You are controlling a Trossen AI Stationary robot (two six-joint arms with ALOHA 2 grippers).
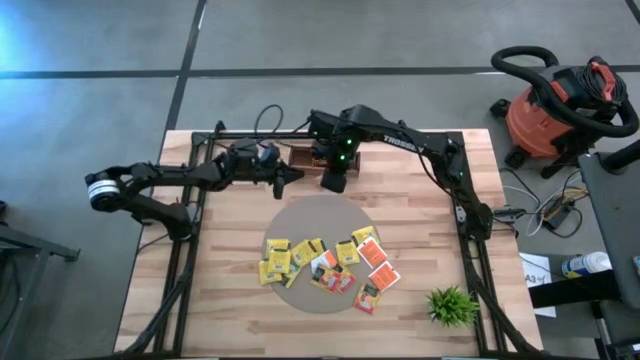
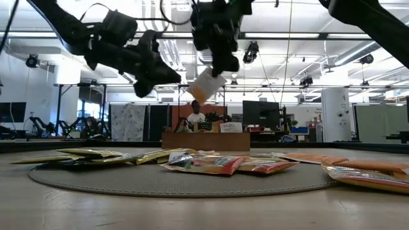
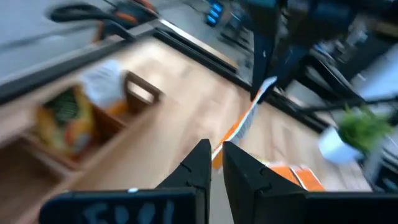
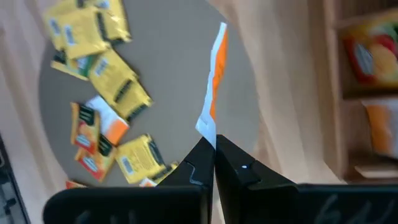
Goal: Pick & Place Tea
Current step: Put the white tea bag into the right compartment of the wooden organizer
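Several tea packets [image 1: 330,262], yellow, orange-red and white, lie loose on a round grey mat [image 1: 300,215]. My right gripper [image 4: 213,149] hangs above the mat's far edge, next to the brown wooden tray [image 4: 360,81], and is shut on a white-and-orange tea packet [image 4: 214,81]. The tray's compartments hold some packets [image 3: 62,118]. My left gripper [image 3: 216,152] hovers just left of the right one [image 1: 333,183], pointing nearly level toward it. Its fingers are together with nothing between them. My right gripper pinches the white-and-orange packet by one end [image 4: 208,129] between its two fingertips. The fingers come from above, slanting down. The packet hangs below them, tilted [image 2: 206,84], lifted clear of the mat and the tray.
A small green plant [image 1: 452,305] stands near the table's front right corner. A red shop vacuum [image 1: 555,110] sits on the floor beyond the right edge. Black frame rails [image 1: 190,230] run along the table's left and right sides. Bare wood lies in front of the mat.
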